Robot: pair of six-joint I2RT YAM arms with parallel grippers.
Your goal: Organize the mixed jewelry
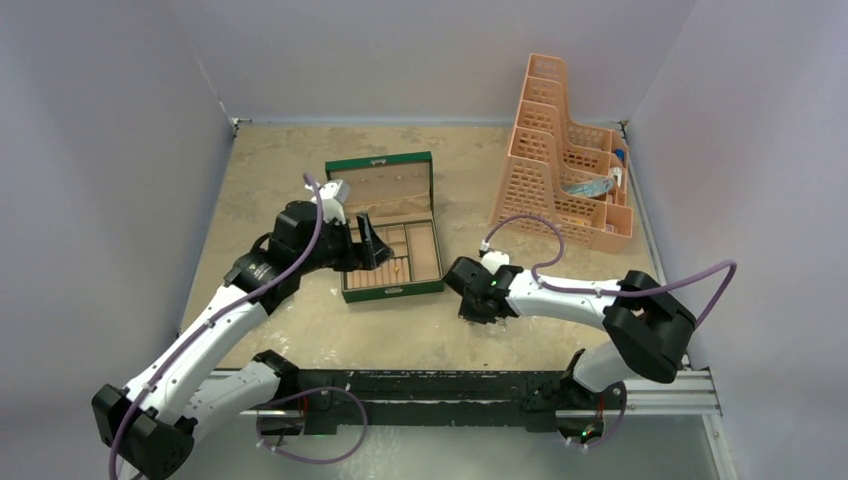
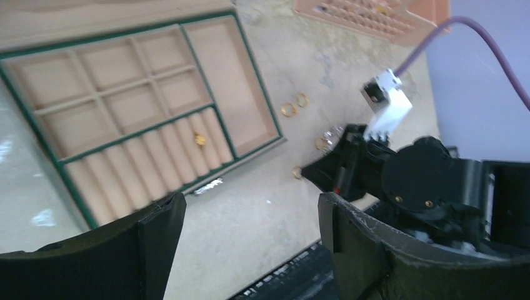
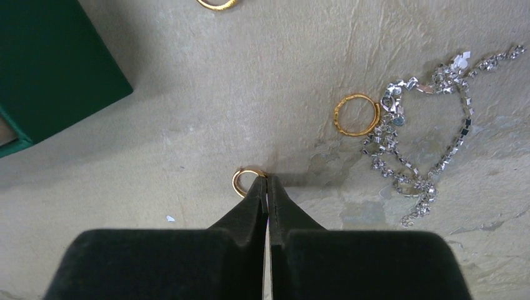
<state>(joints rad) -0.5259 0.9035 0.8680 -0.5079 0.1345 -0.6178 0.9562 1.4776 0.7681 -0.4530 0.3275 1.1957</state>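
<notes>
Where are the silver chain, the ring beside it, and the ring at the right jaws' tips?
silver chain (image 3: 382,132), right wrist view, left strand.
chain-side ring (image 3: 337,117), right wrist view, band's left edge.
jaw-tip ring (image 3: 236,181), right wrist view, band's left edge.

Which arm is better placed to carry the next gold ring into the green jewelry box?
Right. The right hand is closed on the rim of a small gold ring on the table, near the silvery chain. The left hand hangs open by the green jewelry box, holding nothing.

Top cam: high over near edge of table (image 1: 300,330), wide. Wrist cams: close, facing down. Left wrist and top share green box (image 1: 392,291).
</notes>
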